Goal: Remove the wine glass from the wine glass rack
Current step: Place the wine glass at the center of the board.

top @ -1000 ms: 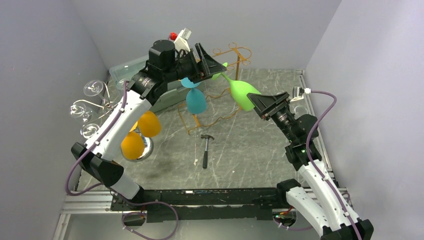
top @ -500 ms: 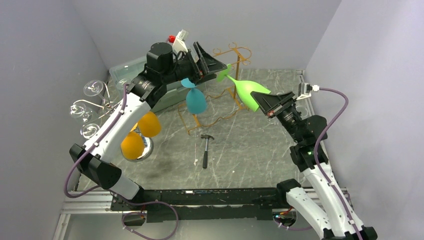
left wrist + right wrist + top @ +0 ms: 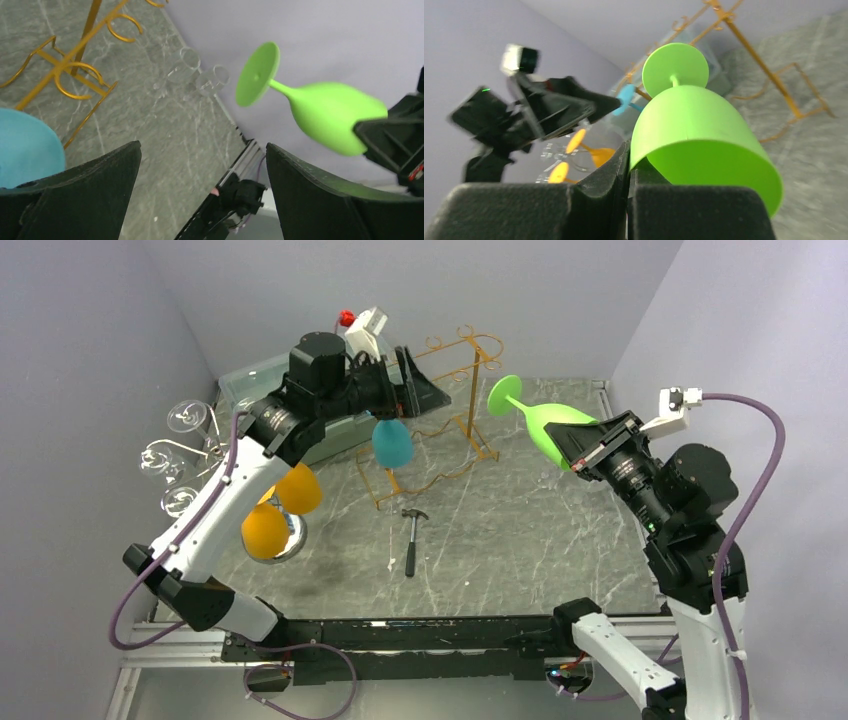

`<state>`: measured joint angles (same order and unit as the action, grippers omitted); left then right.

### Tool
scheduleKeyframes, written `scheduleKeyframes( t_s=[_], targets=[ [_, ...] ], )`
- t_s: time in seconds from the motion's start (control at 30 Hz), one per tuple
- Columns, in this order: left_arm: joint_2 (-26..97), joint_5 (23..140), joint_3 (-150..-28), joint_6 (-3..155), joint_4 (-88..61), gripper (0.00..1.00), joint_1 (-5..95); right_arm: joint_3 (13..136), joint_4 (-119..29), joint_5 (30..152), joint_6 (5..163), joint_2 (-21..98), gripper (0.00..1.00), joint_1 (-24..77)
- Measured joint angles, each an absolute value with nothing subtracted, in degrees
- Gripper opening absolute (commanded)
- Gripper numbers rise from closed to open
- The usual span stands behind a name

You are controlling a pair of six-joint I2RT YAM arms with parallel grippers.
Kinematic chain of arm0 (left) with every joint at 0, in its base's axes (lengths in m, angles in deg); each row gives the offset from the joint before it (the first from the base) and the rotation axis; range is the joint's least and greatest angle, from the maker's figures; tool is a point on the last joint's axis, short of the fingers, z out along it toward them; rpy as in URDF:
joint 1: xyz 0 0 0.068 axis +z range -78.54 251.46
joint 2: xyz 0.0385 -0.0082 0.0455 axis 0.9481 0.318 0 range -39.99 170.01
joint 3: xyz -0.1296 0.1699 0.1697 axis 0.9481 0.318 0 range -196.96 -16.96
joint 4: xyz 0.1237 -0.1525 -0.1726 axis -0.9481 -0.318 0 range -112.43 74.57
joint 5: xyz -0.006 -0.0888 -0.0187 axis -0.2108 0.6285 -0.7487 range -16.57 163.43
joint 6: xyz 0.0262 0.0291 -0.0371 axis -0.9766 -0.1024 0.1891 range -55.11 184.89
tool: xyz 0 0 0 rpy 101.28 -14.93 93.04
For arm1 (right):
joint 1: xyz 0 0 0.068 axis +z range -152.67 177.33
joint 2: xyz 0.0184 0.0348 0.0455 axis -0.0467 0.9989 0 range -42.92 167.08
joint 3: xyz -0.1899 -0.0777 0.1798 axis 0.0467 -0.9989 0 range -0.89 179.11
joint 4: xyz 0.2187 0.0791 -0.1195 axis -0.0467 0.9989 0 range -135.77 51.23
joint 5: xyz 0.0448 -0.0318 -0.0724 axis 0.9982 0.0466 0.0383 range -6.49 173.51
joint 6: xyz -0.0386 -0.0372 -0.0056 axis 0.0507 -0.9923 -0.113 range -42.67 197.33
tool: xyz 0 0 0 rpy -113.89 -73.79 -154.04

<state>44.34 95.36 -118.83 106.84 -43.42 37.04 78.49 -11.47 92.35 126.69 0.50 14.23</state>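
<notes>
Green wine glass point(image 3: 552, 426) sits tilted in mid-air, well apart from the gold rack point(image 3: 473, 390), bowl clamped in my right jaws, left jaws gaping empty, so I want a slow, steady lowering to the bench point(image 3: 500, 540).

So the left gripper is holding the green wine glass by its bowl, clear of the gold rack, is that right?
Not quite. It is the right gripper, not the left, that holds the green wine glass by its bowl, clear of the gold rack. The top external view shows this. There the left gripper is open and up by the rack.
</notes>
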Motion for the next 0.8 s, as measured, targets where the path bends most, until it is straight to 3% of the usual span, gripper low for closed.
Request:
scheduleKeyframes(
  t_s=[0.1, 0.33, 0.8],
  targets=[
    [42.7, 90.7, -119.4, 100.8, -48.3, 0.99, 32.6, 83.3, -1.9, 89.4, 122.1, 3.7, 0.0, 14.2],
    [41.8, 80.8, -123.3, 89.9, -58.2, 0.99, 22.7, 81.5, 14.0, 80.9, 116.3, 12.8, 0.0, 14.3],
    [39.1, 70.7, -120.8, 84.0, -65.7, 1.0, 21.9, 78.0, 17.1, 74.5, 110.4, 31.6, 0.0, 15.7]
  ],
)
